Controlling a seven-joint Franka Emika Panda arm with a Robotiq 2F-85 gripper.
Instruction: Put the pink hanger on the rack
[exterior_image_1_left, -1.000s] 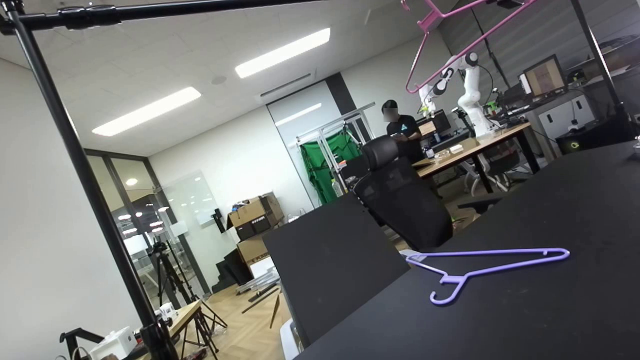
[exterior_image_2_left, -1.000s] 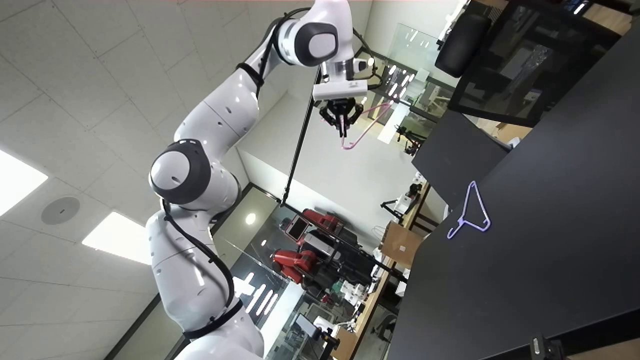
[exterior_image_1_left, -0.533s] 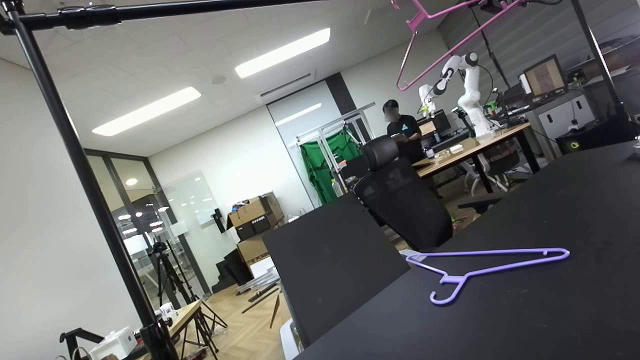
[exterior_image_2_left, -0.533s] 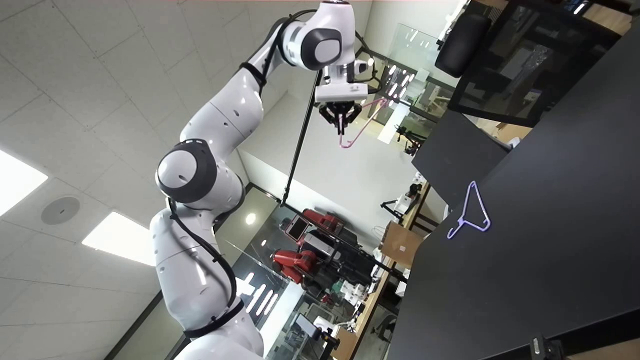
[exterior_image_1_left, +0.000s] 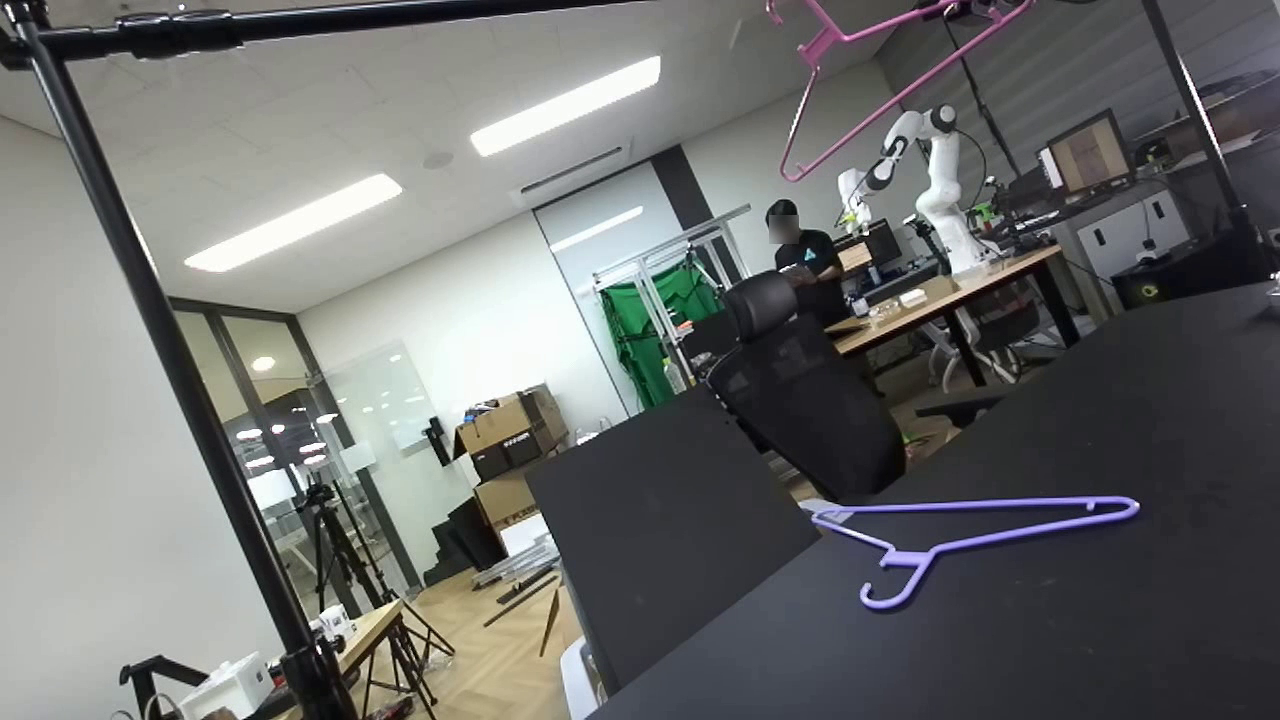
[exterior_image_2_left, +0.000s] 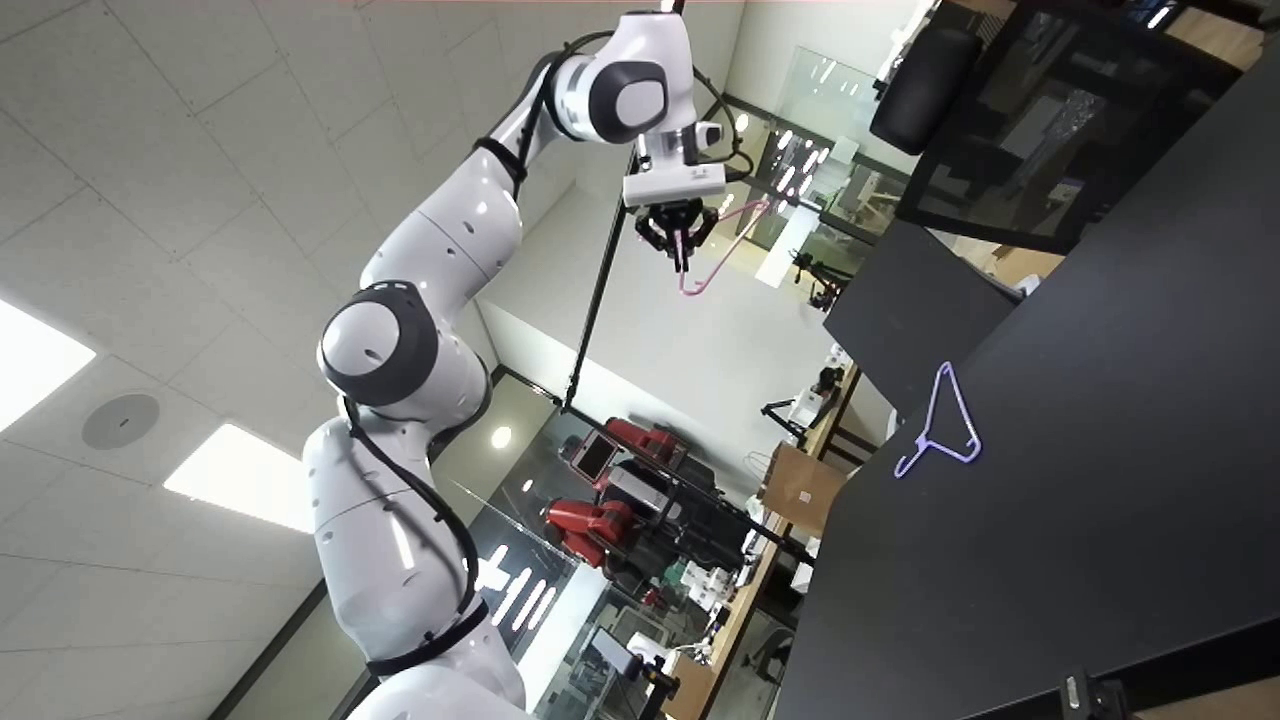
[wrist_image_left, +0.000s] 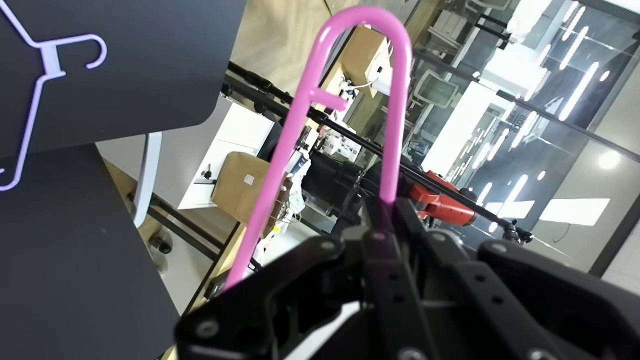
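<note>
Evidently the rack (exterior_image_1_left: 172, 340) stands tall so that its top bar (exterior_image_1_left: 380, 16) can carry hangers. Well above the black table (exterior_image_1_left: 1150, 430), the white arm (exterior_image_2_left: 445, 235) reaches high, presumably to bring its load to bar height. The pink hanger (wrist_image_left: 284, 150) is in mid-air, not yet on the rack. The gripper (wrist_image_left: 388, 201) has its jaws closed on one sloping shoulder (wrist_image_left: 396, 127), apparently chosen to leave the hook (exterior_image_1_left: 773, 12) free for the bar.

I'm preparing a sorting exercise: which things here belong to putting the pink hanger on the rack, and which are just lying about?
For the job:
pink hanger
gripper, shut on it
black rack

Just lying about:
purple hanger, on the black table
office chair
cardboard boxes
</note>
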